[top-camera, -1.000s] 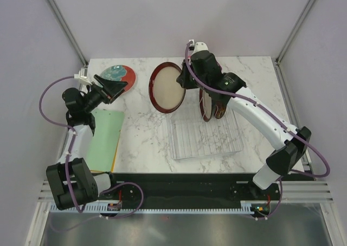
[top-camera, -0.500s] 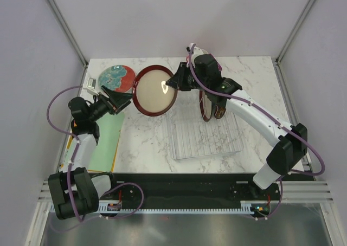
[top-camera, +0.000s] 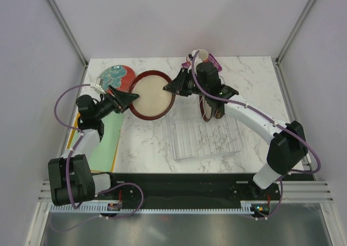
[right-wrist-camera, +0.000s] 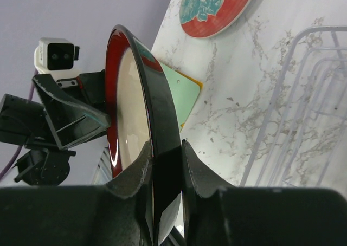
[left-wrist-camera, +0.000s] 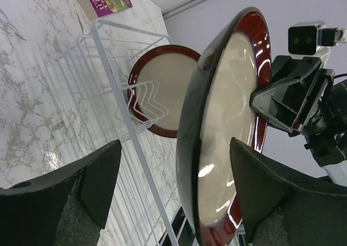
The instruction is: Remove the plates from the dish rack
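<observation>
A red-rimmed cream plate point(top-camera: 153, 94) hangs in the air over the table, left of the see-through dish rack point(top-camera: 209, 135). My right gripper point(top-camera: 177, 86) is shut on its right rim; the right wrist view shows the pinch point(right-wrist-camera: 165, 154) on the plate point(right-wrist-camera: 133, 94). My left gripper point(top-camera: 128, 98) is open, its jaws standing on either side of the plate's left rim and starting to close. In the left wrist view the gripper point(left-wrist-camera: 174, 148) straddles the plate point(left-wrist-camera: 227, 116). A second red-rimmed plate point(top-camera: 210, 108) stands upright in the rack, and it also shows in the left wrist view point(left-wrist-camera: 168, 89).
A teal and red floral plate point(top-camera: 115, 77) lies flat at the back left of the marble table. A green mat point(top-camera: 104, 140) lies along the left edge. The rack's ribs point(left-wrist-camera: 103, 56) sit to the right of the held plate.
My right arm has carried the cream plate left, out from the rack. My left gripper has moved right and its open jaws now straddle the plate's rim.
</observation>
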Robot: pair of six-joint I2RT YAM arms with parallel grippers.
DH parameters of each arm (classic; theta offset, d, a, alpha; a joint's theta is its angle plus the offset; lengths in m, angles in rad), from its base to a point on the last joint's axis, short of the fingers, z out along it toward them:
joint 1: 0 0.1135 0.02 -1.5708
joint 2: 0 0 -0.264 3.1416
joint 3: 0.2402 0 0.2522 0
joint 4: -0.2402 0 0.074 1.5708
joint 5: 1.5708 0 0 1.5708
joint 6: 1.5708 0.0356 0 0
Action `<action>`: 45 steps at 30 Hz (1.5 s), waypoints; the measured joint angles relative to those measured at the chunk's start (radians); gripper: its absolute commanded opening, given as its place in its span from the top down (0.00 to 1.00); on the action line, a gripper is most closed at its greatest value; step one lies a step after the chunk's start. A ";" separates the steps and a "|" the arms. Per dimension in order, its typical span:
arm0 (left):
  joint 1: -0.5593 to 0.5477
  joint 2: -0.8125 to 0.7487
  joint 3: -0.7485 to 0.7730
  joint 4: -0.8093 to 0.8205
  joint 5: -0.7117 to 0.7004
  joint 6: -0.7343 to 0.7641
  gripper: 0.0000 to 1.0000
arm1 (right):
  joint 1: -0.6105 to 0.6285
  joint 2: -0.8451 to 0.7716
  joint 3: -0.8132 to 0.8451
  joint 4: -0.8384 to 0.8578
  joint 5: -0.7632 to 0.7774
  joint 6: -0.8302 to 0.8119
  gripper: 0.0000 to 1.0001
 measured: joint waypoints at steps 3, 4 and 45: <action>0.000 0.031 0.002 0.030 -0.004 -0.001 0.36 | -0.005 0.000 -0.033 0.061 -0.037 0.050 1.00; 0.000 0.042 0.005 0.039 -0.001 -0.006 0.42 | -0.007 0.000 -0.038 0.073 -0.041 0.058 1.00; 0.122 0.612 0.649 -0.196 -0.206 0.136 0.98 | -0.106 -0.079 0.245 -0.423 0.380 -0.351 0.25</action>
